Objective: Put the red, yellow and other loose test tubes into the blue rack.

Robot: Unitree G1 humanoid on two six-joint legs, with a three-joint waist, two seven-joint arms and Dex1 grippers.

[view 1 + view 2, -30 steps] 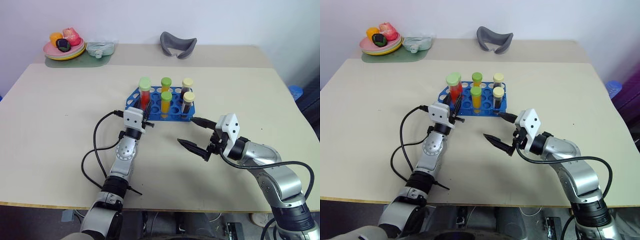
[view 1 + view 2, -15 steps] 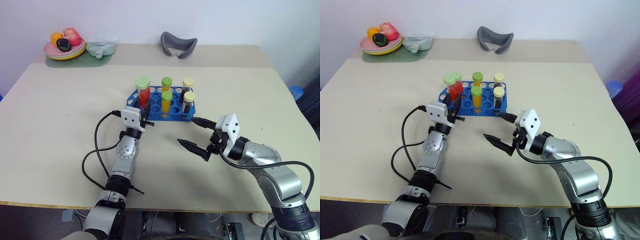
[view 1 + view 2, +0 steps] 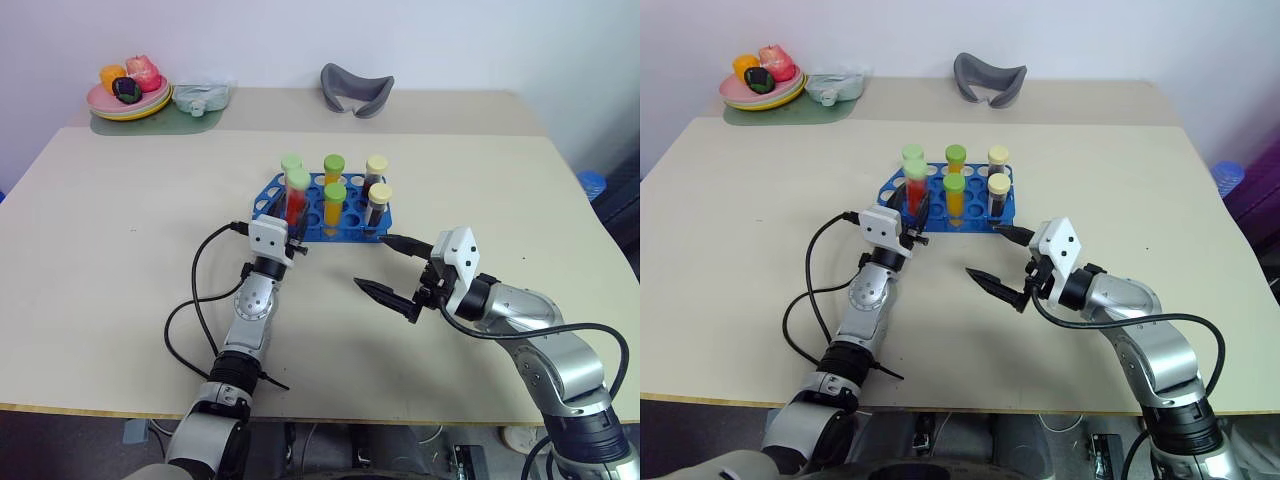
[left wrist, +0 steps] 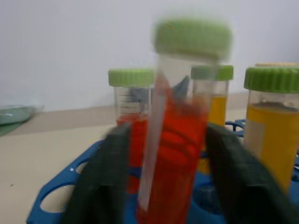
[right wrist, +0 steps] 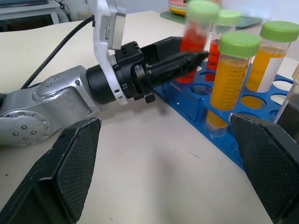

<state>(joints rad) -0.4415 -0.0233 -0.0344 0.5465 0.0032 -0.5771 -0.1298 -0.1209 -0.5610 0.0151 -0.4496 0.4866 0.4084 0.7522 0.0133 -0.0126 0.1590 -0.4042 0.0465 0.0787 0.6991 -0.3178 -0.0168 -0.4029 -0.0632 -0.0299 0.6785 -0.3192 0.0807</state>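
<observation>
Nearest to the robot, the right end effector [image 3: 395, 268] hangs above the table [image 3: 120, 300] with its jaws wide apart and holds nothing. Farther on, the left end effector [image 3: 296, 232] stands at the near left corner of the blue rack [image 3: 345, 228]; its fingers [image 4: 100, 182] are parted on both sides of the red test tube [image 4: 175, 140], which appears blurred and perhaps not fully seated. If the arm pulls back crooked, a finger may catch this tube and tip it, or drag the rack with the yellow tubes [image 3: 334, 205] behind.

The left gripper [image 5: 196, 58] reaches a red tube [image 5: 196, 28] at the blue rack [image 5: 224, 126]. Two orange-filled, green-capped tubes stand upright in the rack on the counter [image 5: 140, 177].
</observation>
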